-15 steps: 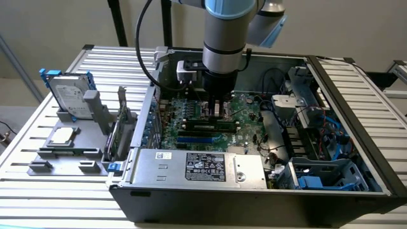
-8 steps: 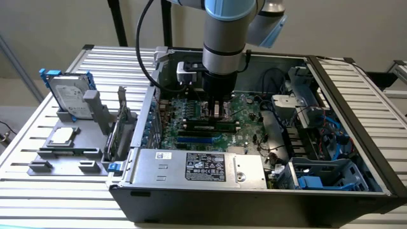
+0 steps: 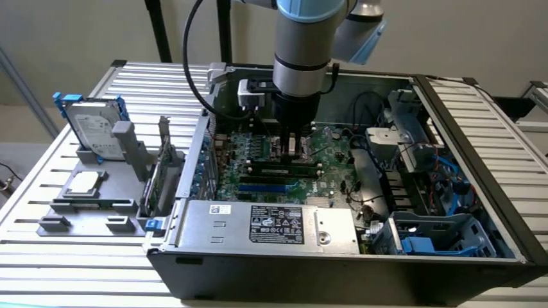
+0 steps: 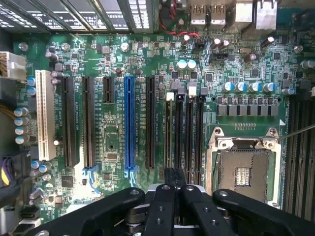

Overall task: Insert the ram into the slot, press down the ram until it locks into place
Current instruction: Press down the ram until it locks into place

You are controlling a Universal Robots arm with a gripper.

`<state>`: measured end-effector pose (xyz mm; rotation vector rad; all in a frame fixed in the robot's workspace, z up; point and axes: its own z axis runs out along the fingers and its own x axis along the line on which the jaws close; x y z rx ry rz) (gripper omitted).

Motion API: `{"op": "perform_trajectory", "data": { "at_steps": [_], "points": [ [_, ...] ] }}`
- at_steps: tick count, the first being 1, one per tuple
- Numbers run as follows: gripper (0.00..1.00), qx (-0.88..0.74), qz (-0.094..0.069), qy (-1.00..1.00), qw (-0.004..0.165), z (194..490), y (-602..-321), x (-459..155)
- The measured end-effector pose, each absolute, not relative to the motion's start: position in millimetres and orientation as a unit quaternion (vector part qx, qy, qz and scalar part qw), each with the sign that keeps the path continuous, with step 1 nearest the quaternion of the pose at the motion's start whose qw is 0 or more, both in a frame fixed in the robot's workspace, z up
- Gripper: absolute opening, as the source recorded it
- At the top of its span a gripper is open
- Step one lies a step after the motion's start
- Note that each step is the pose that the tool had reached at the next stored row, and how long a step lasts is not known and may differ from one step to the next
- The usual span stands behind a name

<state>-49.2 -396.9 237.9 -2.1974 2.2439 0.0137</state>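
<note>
An open desktop computer case lies on a slatted metal table, its near edge toward the camera. At the lower centre of the exterior view the grey power supply carries a black-and-white label and a smaller white sticker; the print on both cannot be read. A blue drive cage sits at the lower right. Beyond the supply lies the green motherboard. The ram, a long, thin green stick with dark chips along its face, stands on edge along the memory slots at the middle of the frame, directly under the gripper. The fingers hang straight down, drawn together with no gap to speak of; whether they nip the ram's top edge or only touch it cannot be told. The wrist view takes in the black finger links, four black memory slots side by side with white latches, a blue expansion slot, a white one and the open processor socket; the fine white lettering on the board is unreadable. At the exterior view's left a grey fixture holds a processor chip and, farther back, an upright hard drive with a white label, its text illegible. The silver and pale blue arm comes down from the top centre.
</note>
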Motion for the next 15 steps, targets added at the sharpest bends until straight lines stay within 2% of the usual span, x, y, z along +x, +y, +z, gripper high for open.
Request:
{"op": "perform_trajectory", "data": {
  "at_steps": [15],
  "points": [
    [0.10,-0.700,0.007,0.714,-0.002,250,-397,-49]
  ]
}}
